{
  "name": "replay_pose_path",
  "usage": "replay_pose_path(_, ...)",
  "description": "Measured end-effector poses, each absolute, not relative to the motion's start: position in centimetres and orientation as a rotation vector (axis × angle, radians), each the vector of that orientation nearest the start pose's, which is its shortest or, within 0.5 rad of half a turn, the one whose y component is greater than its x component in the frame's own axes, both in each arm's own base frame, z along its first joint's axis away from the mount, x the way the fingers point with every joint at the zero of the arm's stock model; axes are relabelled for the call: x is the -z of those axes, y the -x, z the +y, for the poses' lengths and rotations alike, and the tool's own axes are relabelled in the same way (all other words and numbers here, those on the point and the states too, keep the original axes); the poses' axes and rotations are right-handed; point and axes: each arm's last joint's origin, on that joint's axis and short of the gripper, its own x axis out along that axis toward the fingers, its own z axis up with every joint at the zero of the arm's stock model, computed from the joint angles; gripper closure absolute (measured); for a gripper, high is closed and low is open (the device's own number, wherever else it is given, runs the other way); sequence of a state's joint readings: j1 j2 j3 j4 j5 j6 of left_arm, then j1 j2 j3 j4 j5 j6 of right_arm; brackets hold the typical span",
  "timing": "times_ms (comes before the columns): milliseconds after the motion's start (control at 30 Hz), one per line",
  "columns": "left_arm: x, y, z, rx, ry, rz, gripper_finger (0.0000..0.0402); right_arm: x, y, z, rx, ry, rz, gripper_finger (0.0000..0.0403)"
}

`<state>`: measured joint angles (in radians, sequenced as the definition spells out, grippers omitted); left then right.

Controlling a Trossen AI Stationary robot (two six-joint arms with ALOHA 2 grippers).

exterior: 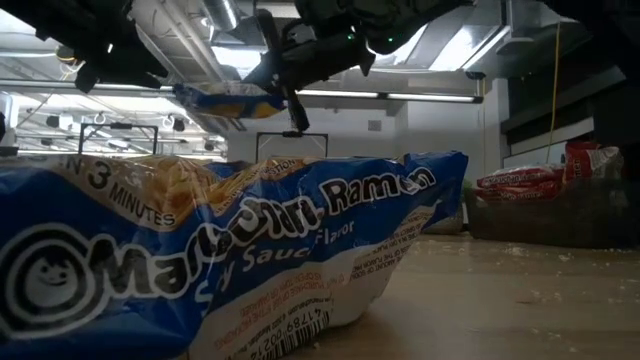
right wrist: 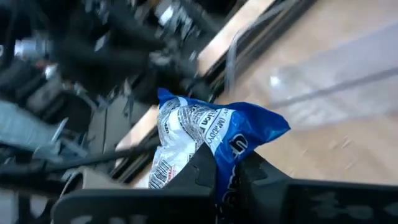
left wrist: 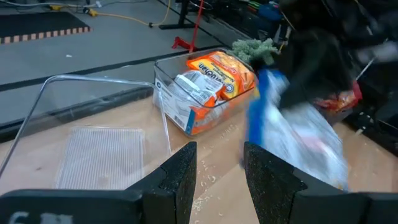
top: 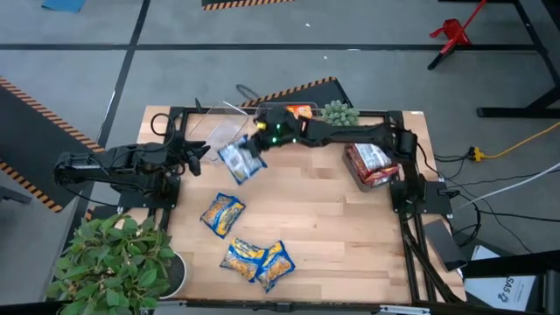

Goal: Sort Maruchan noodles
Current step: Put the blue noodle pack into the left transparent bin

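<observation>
Here I see the wooden surface (top: 332,227) with three yellow-and-blue packets (top: 249,254) lying near its front. My right tool (top: 254,149) grips a blue packet (top: 238,162) aloft by the clear bin (top: 219,131); my left tool (left wrist: 216,171) waits, parted and empty.

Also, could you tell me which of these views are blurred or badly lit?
Left wrist view: the carried blue packet is motion-smeared. Right wrist view: the background streaks, though that packet stays fairly sharp. Low view: backlit by ceiling lights, arms silhouetted. High view: evenly lit.
</observation>
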<state>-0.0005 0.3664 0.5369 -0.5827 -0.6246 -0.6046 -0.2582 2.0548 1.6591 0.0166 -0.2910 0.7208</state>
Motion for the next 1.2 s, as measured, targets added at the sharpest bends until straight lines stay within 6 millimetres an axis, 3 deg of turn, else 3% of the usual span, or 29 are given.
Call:
replay_pose_path(267, -26.2, -8.8, 1.8, -0.755, 0.501, 0.162, 0.0274, -28.9, -46.6, -17.9, 0.240, -0.748, 0.202, 0.0400)
replay_pose_path(433, -26.2, -8.8, 1.8, -0.757, 0.513, 0.157, 0.0274, -28.6, -48.7, -20.8, 0.262, -0.738, 0.143, 0.0401)
replay_pose_path(633, -26.2, -8.7, 1.8, -0.761, 0.528, 0.154, 0.0274, -26.7, -51.3, -23.4, 0.277, -0.729, 0.108, 0.0400)
replay_pose_path(833, -26.2, -8.7, 1.8, -0.763, 0.532, 0.156, 0.0274, -23.7, -53.1, -24.4, 0.301, -0.738, 0.125, 0.0400)
replay_pose_path(1033, -26.2, -8.7, 1.8, -0.769, 0.530, 0.155, 0.0274, -21.6, -53.5, -24.5, 0.293, -0.692, 0.197, 0.0396)
replay_pose_path(1200, -26.2, -8.7, 1.8, -0.769, 0.530, 0.155, 0.0274, -21.3, -53.4, -24.4, 0.291, -0.622, 0.248, 0.0339)
